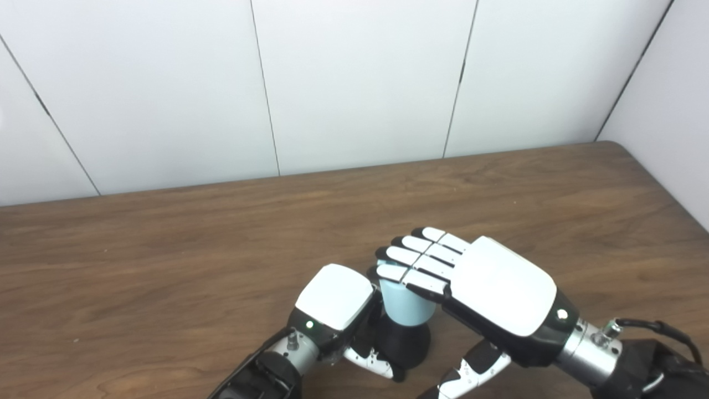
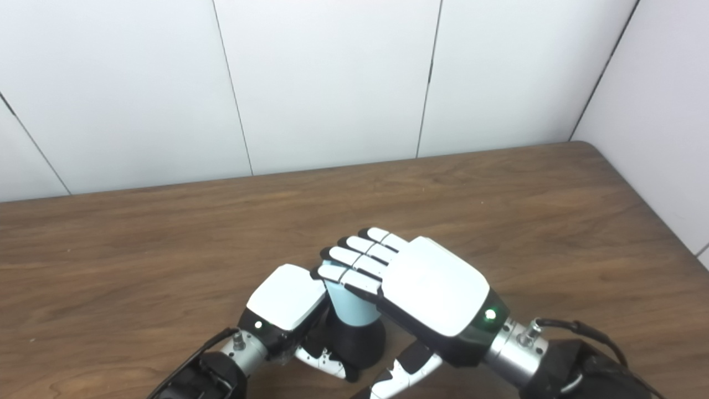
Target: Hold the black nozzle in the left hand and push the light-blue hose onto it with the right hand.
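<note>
The black nozzle (image 1: 406, 343) stands upright near the table's front edge, with the light-blue hose (image 1: 403, 303) sitting on its top. My left hand (image 1: 338, 310) is shut on the black nozzle from the left; it also shows in the right eye view (image 2: 285, 310). My right hand (image 1: 487, 291) lies over the hose from the right, its fingers (image 1: 418, 260) flat across the hose's top and its thumb low beside the nozzle. In the right eye view the hose (image 2: 349, 307) and nozzle (image 2: 357, 343) show between the two hands. The top end of the hose is hidden by my right hand (image 2: 421, 288).
The brown wooden table (image 1: 166, 260) stretches to the left, back and right of my hands. A white panelled wall (image 1: 354, 83) stands behind it, and the table's right edge (image 1: 664, 188) runs close to a side wall.
</note>
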### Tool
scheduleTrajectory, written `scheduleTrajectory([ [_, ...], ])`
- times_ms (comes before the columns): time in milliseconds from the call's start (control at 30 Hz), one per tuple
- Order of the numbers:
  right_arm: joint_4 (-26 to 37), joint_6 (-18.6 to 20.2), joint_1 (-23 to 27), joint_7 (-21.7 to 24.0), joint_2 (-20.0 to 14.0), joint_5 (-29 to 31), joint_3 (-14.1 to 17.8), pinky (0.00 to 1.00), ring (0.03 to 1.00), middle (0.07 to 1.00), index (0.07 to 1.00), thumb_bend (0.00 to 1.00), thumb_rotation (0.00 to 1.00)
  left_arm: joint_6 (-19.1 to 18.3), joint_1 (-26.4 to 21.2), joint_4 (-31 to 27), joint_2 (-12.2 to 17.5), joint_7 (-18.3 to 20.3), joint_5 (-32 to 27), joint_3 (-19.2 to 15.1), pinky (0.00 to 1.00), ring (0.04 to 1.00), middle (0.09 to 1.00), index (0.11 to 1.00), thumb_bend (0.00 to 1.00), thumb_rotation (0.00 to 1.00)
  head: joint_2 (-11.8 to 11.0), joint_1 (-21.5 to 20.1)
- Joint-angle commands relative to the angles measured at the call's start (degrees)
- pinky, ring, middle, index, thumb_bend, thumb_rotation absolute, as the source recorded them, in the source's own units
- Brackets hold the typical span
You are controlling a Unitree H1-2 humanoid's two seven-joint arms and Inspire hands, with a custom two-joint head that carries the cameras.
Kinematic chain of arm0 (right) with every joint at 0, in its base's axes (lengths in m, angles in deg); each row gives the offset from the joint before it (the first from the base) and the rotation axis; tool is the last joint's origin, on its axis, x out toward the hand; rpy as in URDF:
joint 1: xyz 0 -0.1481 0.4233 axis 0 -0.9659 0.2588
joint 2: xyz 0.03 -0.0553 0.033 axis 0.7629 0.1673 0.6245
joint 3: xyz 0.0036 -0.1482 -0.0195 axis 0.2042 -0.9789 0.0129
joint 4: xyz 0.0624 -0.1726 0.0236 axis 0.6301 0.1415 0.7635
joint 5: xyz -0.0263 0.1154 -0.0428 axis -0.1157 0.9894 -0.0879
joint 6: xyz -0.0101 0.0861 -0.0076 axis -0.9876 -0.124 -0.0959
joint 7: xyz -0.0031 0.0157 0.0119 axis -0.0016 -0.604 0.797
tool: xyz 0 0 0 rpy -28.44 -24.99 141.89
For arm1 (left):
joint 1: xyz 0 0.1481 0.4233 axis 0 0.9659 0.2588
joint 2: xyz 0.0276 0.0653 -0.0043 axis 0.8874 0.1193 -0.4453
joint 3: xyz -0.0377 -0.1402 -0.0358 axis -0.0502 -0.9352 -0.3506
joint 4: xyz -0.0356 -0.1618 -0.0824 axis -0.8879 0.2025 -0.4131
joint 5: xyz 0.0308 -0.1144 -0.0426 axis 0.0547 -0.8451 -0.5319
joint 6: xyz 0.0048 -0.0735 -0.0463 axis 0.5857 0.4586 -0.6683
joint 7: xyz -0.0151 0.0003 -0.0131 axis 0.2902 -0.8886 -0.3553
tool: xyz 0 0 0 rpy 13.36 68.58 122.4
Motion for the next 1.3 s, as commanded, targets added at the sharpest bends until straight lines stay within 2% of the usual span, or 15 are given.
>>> scheduleTrajectory([
  [0, 2.0, -1.4, 0.7, 2.6, -1.1, -1.2, -0.7, 0.86, 0.887, 0.911, 0.846, 0.89, 0.84, -2.2, 4.5, 9.5, 5.0, 11.0, 5.9, 2.6, 0.46, 0.395, 0.419, 0.535, 0.52, 0.00, 0.1, 0.1],
  [67, 2.0, -0.6, 1.0, 5.5, -1.5, -2.4, -1.4, 0.92, 0.940, 0.961, 0.902, 0.90, 0.90, -2.2, 4.6, 9.4, 5.1, 10.8, 5.7, 2.5, 0.47, 0.397, 0.420, 0.531, 0.52, 0.00, 0.1, 0.1],
  [167, 1.8, -0.4, 1.0, 8.3, -1.9, -4.2, -2.3, 0.93, 0.979, 0.997, 0.945, 0.93, 0.95, -2.2, 4.6, 9.2, 5.1, 11.4, 6.1, 2.7, 0.51, 0.430, 0.431, 0.534, 0.52, 0.00, 0.1, 0.0],
  [300, 0.9, 0.2, 0.3, 10.0, -1.8, -6.2, -2.8, 0.91, 0.966, 0.987, 0.931, 0.93, 0.94, -2.3, 4.8, 8.9, 5.1, 11.2, 5.5, 2.4, 0.48, 0.406, 0.423, 0.534, 0.52, 0.00, 0.2, -0.1],
  [433, 0.4, 1.2, -0.6, 11.5, -1.7, -7.5, -3.2, 0.93, 0.993, 1.000, 0.951, 0.92, 0.94, -2.2, 4.8, 9.0, 5.2, 10.7, 5.2, 2.1, 0.48, 0.401, 0.421, 0.532, 0.52, 0.00, 0.1, -0.1],
  [567, -0.5, 0.3, -2.1, 10.1, -1.4, -9.2, -3.3, 0.95, 1.000, 1.000, 0.960, 0.91, 0.94, -2.2, 4.6, 9.2, 5.3, 11.2, 5.1, 2.2, 0.54, 0.445, 0.434, 0.532, 0.52, 0.00, -0.1, 0.3],
  [833, -0.8, -0.5, -4.6, 7.4, -0.3, -11.1, -3.7, 0.99, 1.000, 1.000, 0.985, 0.90, 0.92, -2.0, 4.3, 8.8, 5.6, 11.4, 4.6, 1.7, 0.45, 0.402, 0.422, 0.530, 0.52, 0.00, -0.2, 0.3],
  [1033, -0.7, 0.1, -5.6, 6.7, 0.4, -11.4, -3.9, 0.98, 1.000, 1.000, 0.975, 0.90, 0.91, -1.8, 4.2, 8.9, 5.8, 11.1, 4.7, 1.5, 0.47, 0.416, 0.424, 0.530, 0.52, 0.00, -0.2, 0.5],
  [1133, -0.7, 0.5, -6.1, 6.3, 0.9, -11.0, -3.7, 0.96, 0.999, 1.000, 0.964, 0.90, 0.90, -1.8, 4.1, 8.7, 5.9, 11.4, 4.7, 1.5, 0.42, 0.384, 0.415, 0.529, 0.52, 0.00, -0.1, 0.5],
  [1267, -0.7, 0.3, -6.7, 5.9, 1.3, -11.0, -3.7, 0.95, 0.994, 1.000, 0.957, 0.90, 0.90, -1.8, 4.2, 8.6, 6.0, 11.5, 4.7, 1.5, 0.47, 0.424, 0.432, 0.527, 0.52, 0.00, -0.1, 0.5],
])
